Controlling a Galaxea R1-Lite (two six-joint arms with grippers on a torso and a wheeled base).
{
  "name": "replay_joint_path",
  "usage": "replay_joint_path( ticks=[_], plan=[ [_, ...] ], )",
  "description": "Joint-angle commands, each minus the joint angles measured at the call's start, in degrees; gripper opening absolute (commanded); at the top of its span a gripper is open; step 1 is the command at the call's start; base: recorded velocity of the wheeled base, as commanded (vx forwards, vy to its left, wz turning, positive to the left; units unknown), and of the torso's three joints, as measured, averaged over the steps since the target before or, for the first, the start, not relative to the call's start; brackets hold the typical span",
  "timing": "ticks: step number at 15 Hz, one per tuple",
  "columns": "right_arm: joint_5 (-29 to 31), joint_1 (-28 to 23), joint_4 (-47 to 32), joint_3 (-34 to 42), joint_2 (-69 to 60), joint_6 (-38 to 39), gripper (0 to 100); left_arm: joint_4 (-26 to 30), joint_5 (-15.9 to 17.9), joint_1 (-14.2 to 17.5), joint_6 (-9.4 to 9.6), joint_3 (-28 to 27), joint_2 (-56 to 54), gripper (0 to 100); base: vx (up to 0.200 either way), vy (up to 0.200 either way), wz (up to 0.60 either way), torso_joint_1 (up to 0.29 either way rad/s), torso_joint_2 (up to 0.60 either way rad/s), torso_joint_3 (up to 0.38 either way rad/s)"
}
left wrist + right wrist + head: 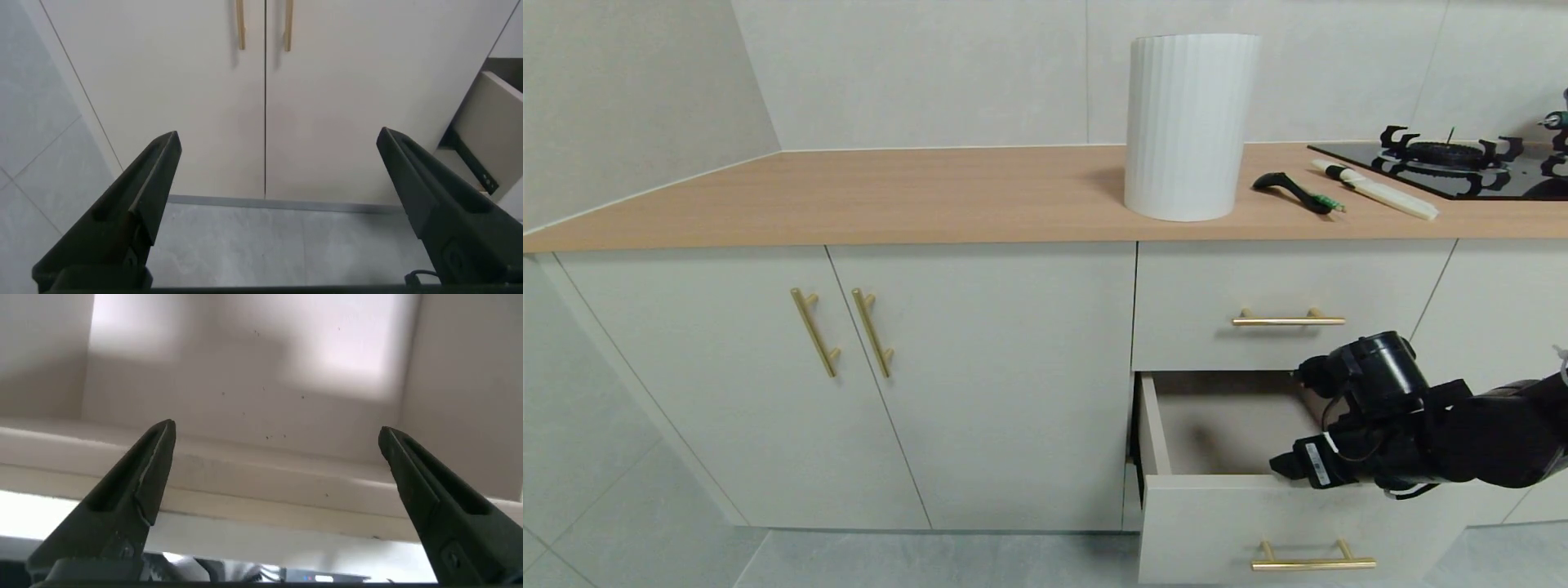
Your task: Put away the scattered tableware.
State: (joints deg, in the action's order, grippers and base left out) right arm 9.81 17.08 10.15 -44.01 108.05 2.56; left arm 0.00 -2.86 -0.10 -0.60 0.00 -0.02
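A black-handled peeler (1294, 190) and a long white utensil (1376, 190) lie on the wooden countertop (890, 196), right of a tall white ribbed container (1188, 126). Below them the lower drawer (1152, 433) stands pulled out, and what shows of its inside is bare. My right gripper (1297, 422) hangs over the drawer's front edge, open and holding nothing. In the right wrist view, the right gripper (276, 431) points into the drawer's bare interior (245, 384). My left gripper (278, 135) is open and empty, held low in front of the double cabinet doors (263, 106).
A black hob (1445, 163) sits at the counter's right end. The upper drawer (1289, 320) above the open one is closed. The double doors carry gold handles (814, 331). The open drawer's side (490, 122) juts out beside the left gripper. Grey floor tiles (270, 245) lie below.
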Motion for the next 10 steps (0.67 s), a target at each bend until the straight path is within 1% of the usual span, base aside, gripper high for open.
replay_joint_path(
  ticks=[1,5,10],
  plan=[
    [-0.1,0.6,-2.2,0.1,-1.5,-0.5,100,0.0,0.0,0.0,-0.02,0.0,0.0,100,0.000,0.000,0.00,0.000,0.00,0.000],
    [-0.1,2.3,-10.9,0.0,-4.6,-2.8,100,0.0,0.0,0.0,-0.02,0.0,0.0,100,0.000,0.000,0.00,0.000,0.00,0.000],
    [-0.1,4.7,-24.7,-0.1,-8.7,-9.1,100,0.0,0.0,0.0,-0.02,0.0,0.0,100,0.000,0.000,0.00,0.000,0.00,0.000]
  ],
)
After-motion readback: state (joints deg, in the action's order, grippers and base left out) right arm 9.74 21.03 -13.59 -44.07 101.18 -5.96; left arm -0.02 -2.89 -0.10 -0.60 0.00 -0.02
